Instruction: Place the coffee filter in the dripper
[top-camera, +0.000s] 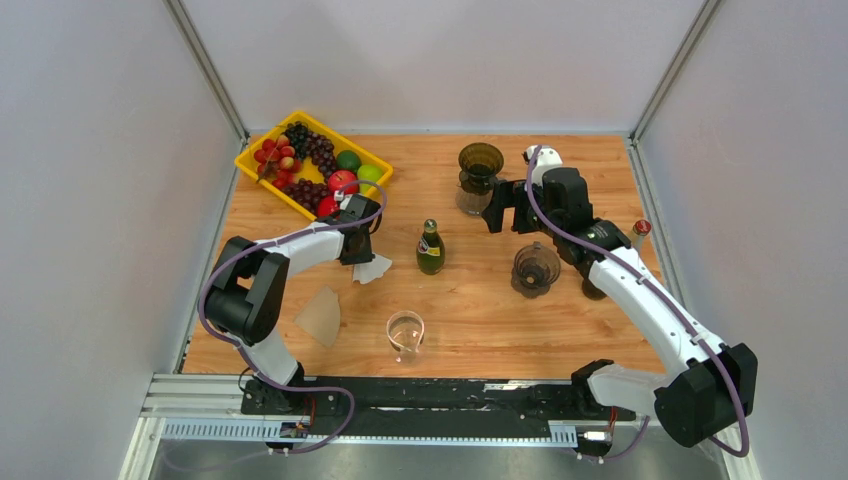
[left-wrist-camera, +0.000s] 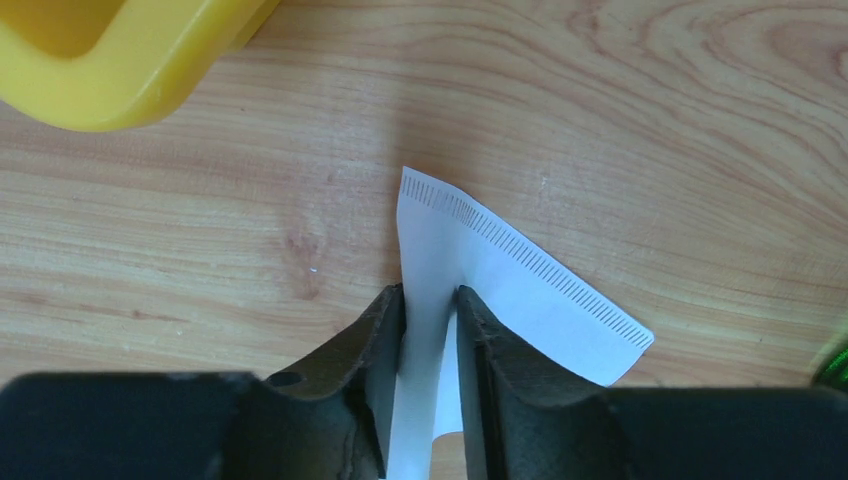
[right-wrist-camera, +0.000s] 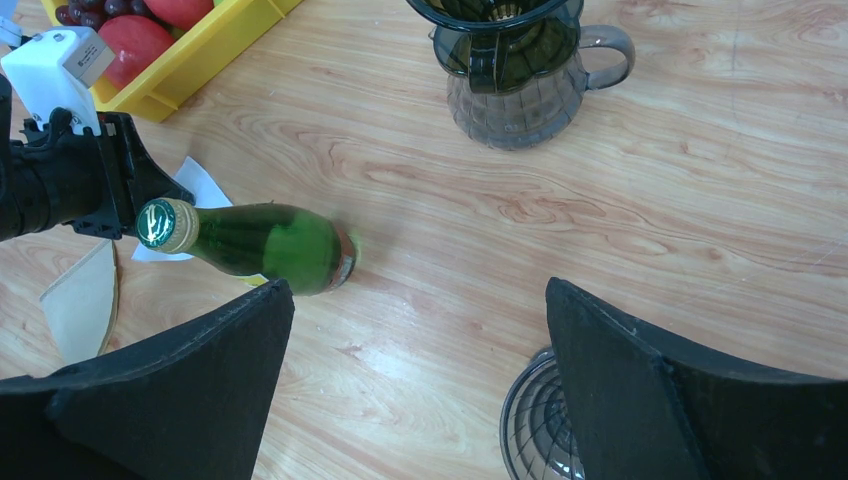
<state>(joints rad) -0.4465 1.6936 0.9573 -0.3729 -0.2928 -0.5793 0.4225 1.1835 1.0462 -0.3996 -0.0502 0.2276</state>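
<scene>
A white coffee filter (top-camera: 372, 268) lies on the wood below the fruit tray. My left gripper (top-camera: 362, 250) is on it. In the left wrist view a raised fold of the filter (left-wrist-camera: 500, 280) stands pinched between the two fingers of that gripper (left-wrist-camera: 430, 295). One dark dripper (top-camera: 480, 160) sits on a glass server at the back. Another dripper (top-camera: 536, 268) stands alone on the table. My right gripper (top-camera: 505, 205) hovers open between them, nothing in it (right-wrist-camera: 418, 290). The lone dripper (right-wrist-camera: 535, 430) shows under its right finger.
A brown filter (top-camera: 322, 315) lies near the left arm. A green bottle (top-camera: 430, 248) stands mid-table, a glass cup (top-camera: 405, 333) in front of it. The yellow fruit tray (top-camera: 247, 160) is at the back left. A small red-capped bottle (top-camera: 640, 230) stands at the right.
</scene>
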